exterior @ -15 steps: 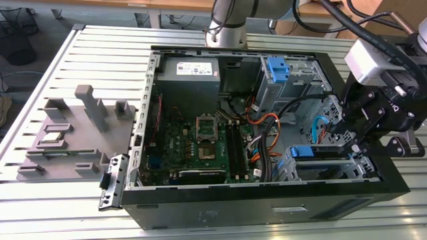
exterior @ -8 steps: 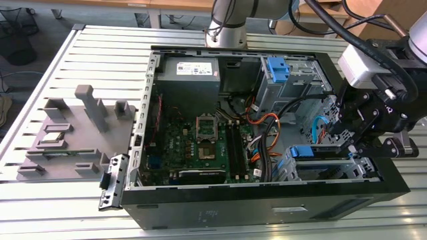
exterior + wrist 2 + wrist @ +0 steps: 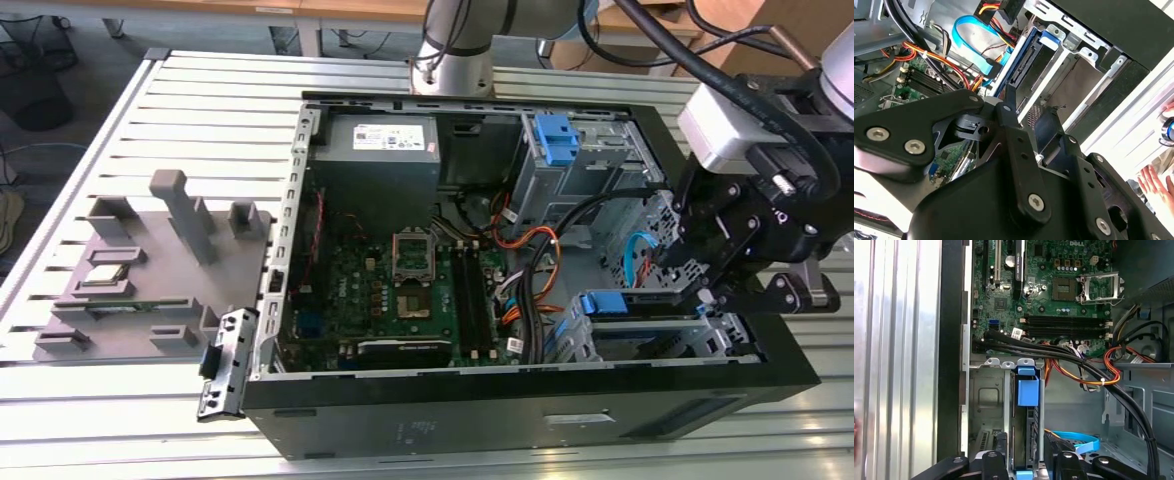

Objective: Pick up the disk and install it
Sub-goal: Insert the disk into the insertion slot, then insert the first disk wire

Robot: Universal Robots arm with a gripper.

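The disk (image 3: pixel 630 303) lies in the drive cage (image 3: pixel 667 340) at the front right of the open computer case. It is a dark flat drive with a blue carrier bracket. The first wrist view looks along its edge (image 3: pixel 1027 440), with the blue tab (image 3: pixel 1027 386) at the far end. My gripper (image 3: pixel 711 292) hangs over the disk's near end, at the exterior view's right. Its black fingers (image 3: pixel 1000 452) stand apart on either side of the disk's edge. In the second wrist view, cage metal shows between the fingertips (image 3: pixel 1010 97), and the disk (image 3: pixel 1026 62) sits just beyond them.
A second blue caddy (image 3: pixel 554 137) sits in the upper bay at the back. Black, orange and blue cables (image 3: pixel 1074 362) run between the motherboard (image 3: pixel 400 275) and the cage. A grey fixture (image 3: pixel 147 260) with parts stands on the table (image 3: pixel 214 90). A hand (image 3: pixel 1156 182) shows outside the case.
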